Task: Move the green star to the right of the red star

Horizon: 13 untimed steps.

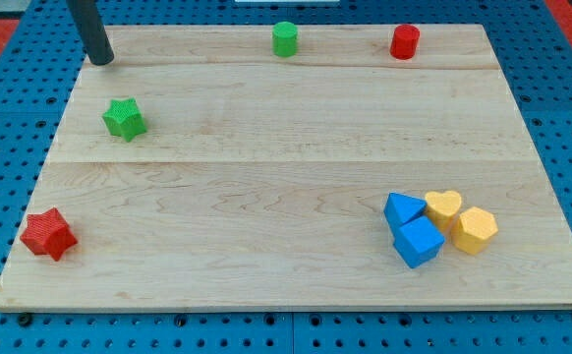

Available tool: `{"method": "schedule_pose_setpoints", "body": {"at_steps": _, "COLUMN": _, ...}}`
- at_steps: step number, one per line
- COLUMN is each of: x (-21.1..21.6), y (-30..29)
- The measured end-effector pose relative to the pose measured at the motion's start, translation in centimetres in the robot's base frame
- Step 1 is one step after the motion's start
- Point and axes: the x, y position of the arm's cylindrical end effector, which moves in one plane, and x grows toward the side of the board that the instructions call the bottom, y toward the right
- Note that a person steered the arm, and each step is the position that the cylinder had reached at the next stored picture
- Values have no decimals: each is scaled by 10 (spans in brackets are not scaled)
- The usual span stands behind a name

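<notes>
The green star [124, 119] lies on the wooden board [286, 187] at the view's upper left. The red star [48, 234] lies near the board's bottom left corner, below and left of the green star. My tip [101, 61] is at the board's top left corner, above and a little left of the green star, with a gap between them.
A green cylinder [284, 39] and a red cylinder [404, 42] stand along the top edge. At the bottom right sit two blue blocks [411, 228], a yellow heart [444, 206] and a yellow hexagon [476, 230], clustered together. A blue pegboard surrounds the board.
</notes>
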Motion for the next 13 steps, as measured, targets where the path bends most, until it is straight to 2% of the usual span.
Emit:
{"method": "schedule_pose_setpoints", "body": {"at_steps": 1, "x": 11, "y": -3}}
{"method": "schedule_pose_setpoints", "body": {"at_steps": 2, "x": 55, "y": 30}}
{"method": "schedule_pose_setpoints", "body": {"at_steps": 3, "x": 90, "y": 99}}
{"method": "schedule_pose_setpoints", "body": {"at_steps": 4, "x": 99, "y": 78}}
{"method": "schedule_pose_setpoints", "body": {"at_steps": 5, "x": 80, "y": 20}}
{"method": "schedule_pose_setpoints", "body": {"at_steps": 6, "x": 123, "y": 3}}
{"method": "schedule_pose_setpoints", "body": {"at_steps": 7, "x": 140, "y": 16}}
{"method": "schedule_pose_setpoints", "body": {"at_steps": 9, "x": 189, "y": 90}}
{"method": "schedule_pose_setpoints", "body": {"at_steps": 10, "x": 214, "y": 161}}
{"method": "schedule_pose_setpoints", "body": {"at_steps": 12, "x": 181, "y": 152}}
{"method": "schedule_pose_setpoints", "body": {"at_steps": 13, "x": 142, "y": 175}}
